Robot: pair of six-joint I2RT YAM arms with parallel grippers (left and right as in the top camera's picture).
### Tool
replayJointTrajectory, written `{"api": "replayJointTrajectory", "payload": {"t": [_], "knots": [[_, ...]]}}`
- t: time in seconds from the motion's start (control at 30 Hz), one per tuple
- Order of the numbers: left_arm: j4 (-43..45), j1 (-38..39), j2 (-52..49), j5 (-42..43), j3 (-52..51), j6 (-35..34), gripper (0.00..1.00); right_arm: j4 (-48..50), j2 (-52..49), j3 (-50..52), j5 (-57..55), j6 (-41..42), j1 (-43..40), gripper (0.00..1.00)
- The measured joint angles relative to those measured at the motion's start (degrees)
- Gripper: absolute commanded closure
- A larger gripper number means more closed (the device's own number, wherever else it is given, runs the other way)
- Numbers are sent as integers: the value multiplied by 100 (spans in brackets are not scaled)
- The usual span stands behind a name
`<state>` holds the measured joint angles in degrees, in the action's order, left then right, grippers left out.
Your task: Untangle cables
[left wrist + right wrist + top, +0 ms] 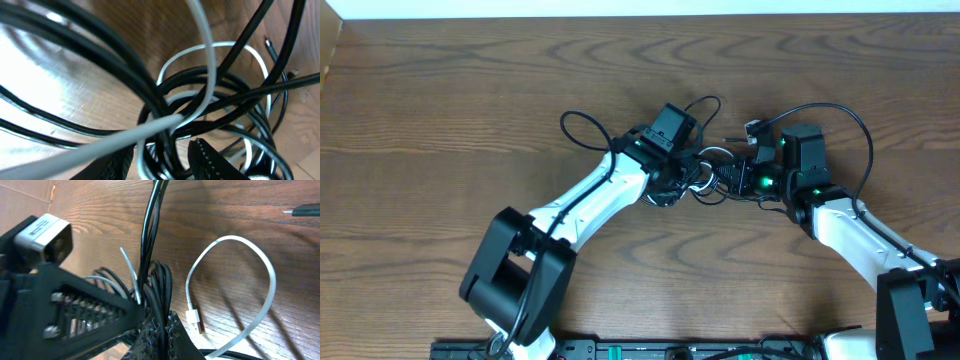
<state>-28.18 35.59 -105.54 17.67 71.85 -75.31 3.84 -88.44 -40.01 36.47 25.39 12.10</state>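
Left wrist, cables (212,85) blurred, ends cut off

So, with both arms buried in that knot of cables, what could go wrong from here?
1. The right gripper pinches black cables that run into the knot; pulling might tighten it instead of loosening it.
2. The left gripper sits right beside the right one, so they could bump.
3. The white cable threads through black loops; its plug might snag if dragged.
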Motion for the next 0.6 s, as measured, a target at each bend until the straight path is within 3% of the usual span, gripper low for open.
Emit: {"api": "replayJointTrajectory", "payload": {"t": [0.07, 0.37, 0.6], "knots": [[59, 0, -44, -4, 0, 13, 92, 17, 0, 0, -2, -2, 0, 99], [164, -70, -48, 50, 0, 234, 93, -37, 0, 7, 0, -81, 0, 99], [413, -501, 238, 597, -17, 1344, 93, -247, 0, 7, -4, -247, -2, 99]]}}
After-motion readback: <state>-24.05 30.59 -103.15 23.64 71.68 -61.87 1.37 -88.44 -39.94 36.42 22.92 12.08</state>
